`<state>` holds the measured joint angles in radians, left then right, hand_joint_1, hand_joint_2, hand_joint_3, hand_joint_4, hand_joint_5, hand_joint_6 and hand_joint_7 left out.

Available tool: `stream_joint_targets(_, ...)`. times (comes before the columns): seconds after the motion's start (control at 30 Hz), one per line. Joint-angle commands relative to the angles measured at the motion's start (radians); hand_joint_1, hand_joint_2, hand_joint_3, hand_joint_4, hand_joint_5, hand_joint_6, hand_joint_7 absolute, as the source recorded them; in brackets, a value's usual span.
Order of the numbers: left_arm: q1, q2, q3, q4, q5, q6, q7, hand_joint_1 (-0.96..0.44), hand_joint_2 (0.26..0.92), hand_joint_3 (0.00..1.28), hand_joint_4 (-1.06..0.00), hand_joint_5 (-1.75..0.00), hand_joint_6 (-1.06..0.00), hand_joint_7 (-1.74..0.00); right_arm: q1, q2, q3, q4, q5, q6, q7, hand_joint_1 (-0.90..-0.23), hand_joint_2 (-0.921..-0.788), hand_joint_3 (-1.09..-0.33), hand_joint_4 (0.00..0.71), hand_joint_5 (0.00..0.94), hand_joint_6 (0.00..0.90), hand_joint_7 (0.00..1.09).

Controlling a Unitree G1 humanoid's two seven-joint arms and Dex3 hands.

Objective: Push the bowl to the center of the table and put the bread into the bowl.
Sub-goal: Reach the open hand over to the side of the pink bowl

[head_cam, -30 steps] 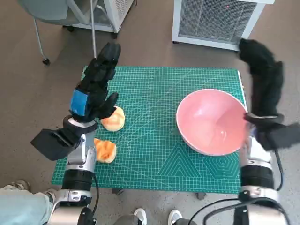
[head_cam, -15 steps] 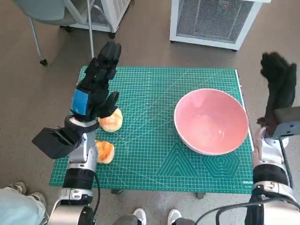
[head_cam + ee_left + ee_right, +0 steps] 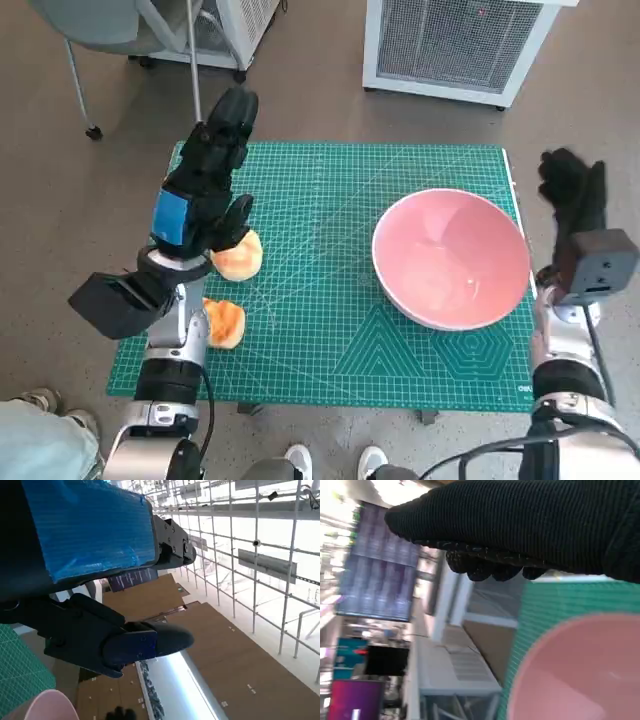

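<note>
- Two hands, neither holding anything: my left hand [image 3: 205,200] hangs over the left part of the worktop with its fingers [image 3: 228,130] stretched out and apart, empty; the left wrist view shows them spread against the ceiling with nothing between them.
- My right hand [image 3: 573,195] is raised off the right edge of the worktop, beside the bowl and not touching it; its gloved fingers [image 3: 485,565] look loosely curled in the right wrist view, with nothing in them, though how tightly I cannot tell.
- The bowl [image 3: 450,258] is pink, upright and empty. It sits on the right half of the green mat [image 3: 330,300], its rim near the mat's right edge, so I judge the push to the center is not finished.
- One piece of bread [image 3: 239,256] lies on the mat well below my left hand, which is not touching it.
- A second piece of bread [image 3: 223,322] lies nearer me, beside my left forearm.
- Both pieces are well apart from the bowl, so no bread is in yet.
- Left to do, as I judge it: slide the bowl leftward to the middle, then lift the bread and drop it in.
</note>
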<state>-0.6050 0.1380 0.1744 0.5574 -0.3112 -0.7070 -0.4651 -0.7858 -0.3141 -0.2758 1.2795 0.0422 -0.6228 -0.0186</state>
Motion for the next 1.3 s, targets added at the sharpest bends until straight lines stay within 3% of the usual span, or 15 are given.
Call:
stream_joint_targets(0.03,0.007,0.01,0.005,-0.032,0.004,0.003,0.007,-0.66,0.921,0.52,-0.14,0.0,-0.29,0.0,0.035,0.047,-0.02,0.029,0.028,0.052,0.032,-0.638,-0.921,-0.873,0.221,0.001,0.064,0.53)
stream_joint_targets(0.43,0.03,0.031,0.003,-0.068,0.023,0.008,0.027,-0.67,0.921,0.52,-0.14,0.0,-0.29,0.0,0.012,0.153,-0.069,0.036,0.088,0.115,0.093,-0.706,-0.921,-0.797,0.218,0.0,0.109,0.46)
stream_joint_targets(0.6,0.039,0.039,0.005,-0.08,0.027,0.012,0.033,-0.67,0.921,0.52,-0.13,0.0,-0.29,0.0,-0.003,0.18,-0.083,0.037,0.103,0.133,0.109,-0.685,-0.921,-0.809,0.223,0.003,0.136,0.4)
stream_joint_targets(1.03,0.058,0.05,0.006,-0.11,0.032,0.028,0.053,-0.68,0.921,0.53,-0.13,0.0,-0.28,0.0,-0.051,0.242,-0.107,0.036,0.133,0.158,0.167,-0.652,-0.921,-0.858,0.237,0.005,0.172,0.38)
stream_joint_targets(1.3,0.068,0.052,0.008,-0.135,0.021,0.048,0.055,-0.68,0.921,0.53,-0.13,0.0,-0.28,0.0,-0.071,0.272,-0.104,0.035,0.127,0.159,0.188,-0.635,-0.921,-0.9,0.24,0.005,0.172,0.35)
